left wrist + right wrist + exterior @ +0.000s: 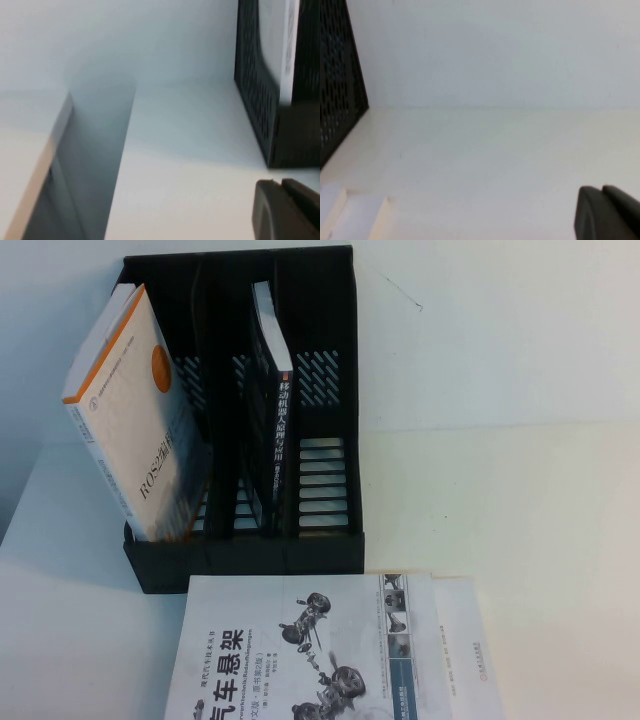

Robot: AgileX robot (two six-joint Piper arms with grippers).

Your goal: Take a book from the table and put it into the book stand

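Nearest, the book (300, 650) lies flat on the table (520, 500) at the front edge, cover up, just in front of the book stand (250, 555). Open tabletop to the right. Stand: left slot holds a white book w/ orange stripe (135, 410), leaning; middle a dark-covered book (275, 410); right slot empty. Wrist views only: left gripper (287, 210) low beside the stand's wall, right gripper (607, 212) over bare table; both jaws together.
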